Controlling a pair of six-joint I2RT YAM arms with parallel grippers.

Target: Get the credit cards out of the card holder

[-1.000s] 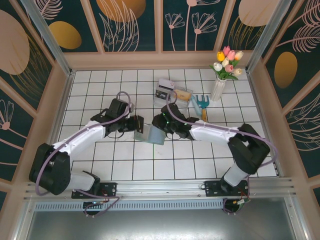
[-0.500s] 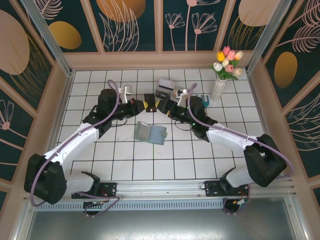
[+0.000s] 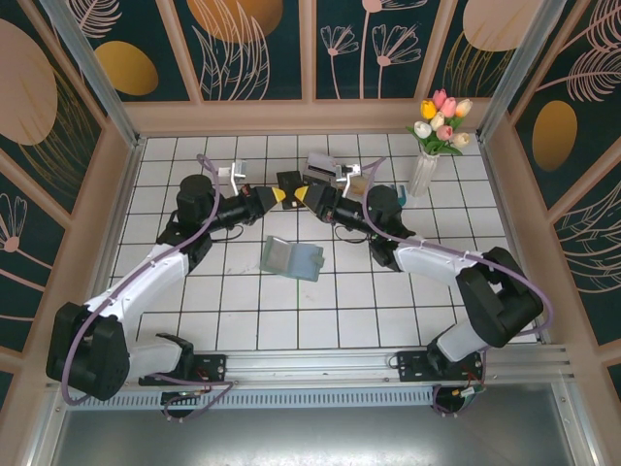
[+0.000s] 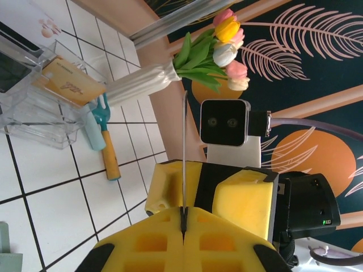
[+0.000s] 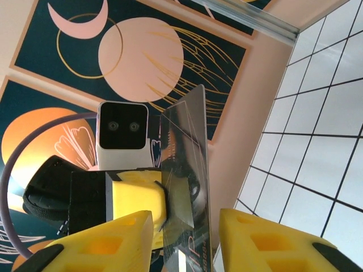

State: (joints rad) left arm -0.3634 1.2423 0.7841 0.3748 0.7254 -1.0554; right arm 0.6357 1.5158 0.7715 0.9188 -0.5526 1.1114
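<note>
From above, we are seeing both arms meeting raised over the table (image 3: 194,311), with open tiles all around the card holder (image 3: 291,257) lying flat beneath them. In the left wrist view, the left gripper (image 4: 184,220) is pinching a credit card (image 4: 184,153) edge-on. In the right wrist view, the right gripper (image 5: 186,229) is standing spread around that card, painted wall panels behind

Both grippers have left the card holder (image 3: 291,258), which now lies uncovered on the tiles. They rose. The left gripper (image 3: 279,196) now pinches a dark credit card (image 3: 289,183), and the right gripper (image 3: 303,197) faces it with its jaws loosely around the card.
</note>
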